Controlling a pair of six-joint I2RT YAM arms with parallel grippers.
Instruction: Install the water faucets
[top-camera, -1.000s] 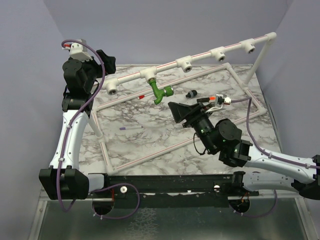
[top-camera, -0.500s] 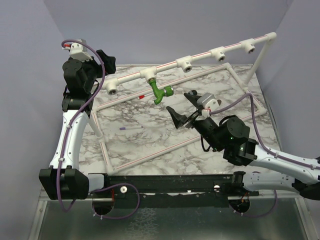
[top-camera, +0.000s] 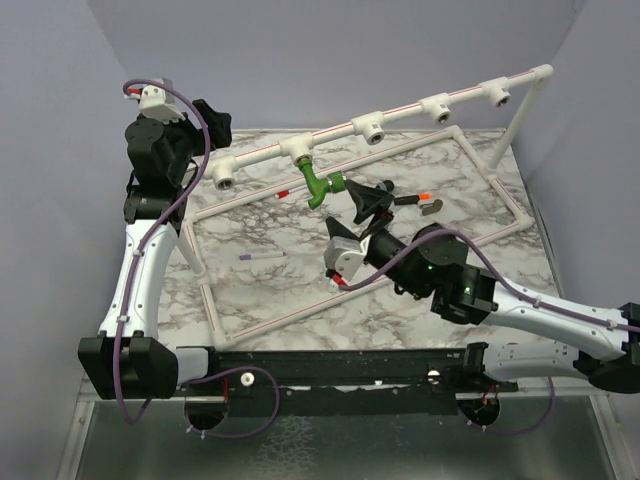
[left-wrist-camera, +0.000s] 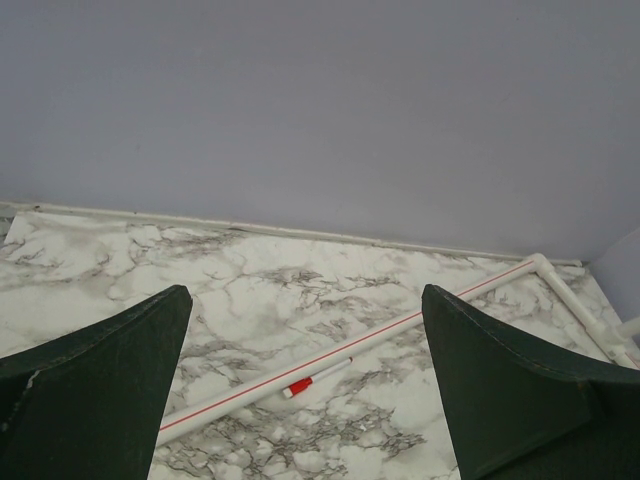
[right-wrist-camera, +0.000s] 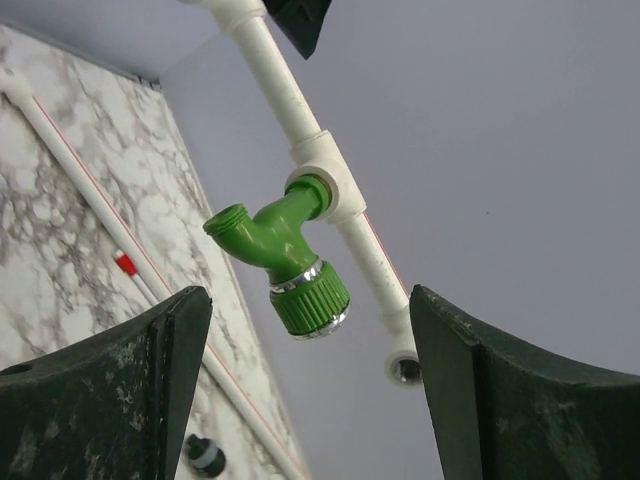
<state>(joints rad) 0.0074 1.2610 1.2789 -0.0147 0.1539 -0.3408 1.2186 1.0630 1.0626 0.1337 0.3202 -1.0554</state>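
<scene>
A bright green faucet (top-camera: 322, 186) with a curved spout hangs from a white T-socket (top-camera: 298, 150) on the raised pipe rail. In the right wrist view the faucet (right-wrist-camera: 285, 255) sits screwed into that socket, its ribbed round knob pointing down towards the jaws. My right gripper (top-camera: 352, 214) is open and empty just right of the faucet. Its jaws stand wide, level with the knob and not touching it (right-wrist-camera: 310, 296). My left gripper (top-camera: 208, 122) is raised at the far left and is open and empty (left-wrist-camera: 305, 296).
The white pipe frame (top-camera: 470, 145) lies on the marble table, its rail carrying several empty T-sockets (top-camera: 370, 130). A red-capped pen (top-camera: 283, 192), a purple pen (top-camera: 262, 256), an orange-tipped piece (top-camera: 425, 197) and a small black ringed part (right-wrist-camera: 205, 455) lie on the table.
My right gripper has rolled over almost in place beside the green faucet, its jaws open throughout. The left arm has not moved.
</scene>
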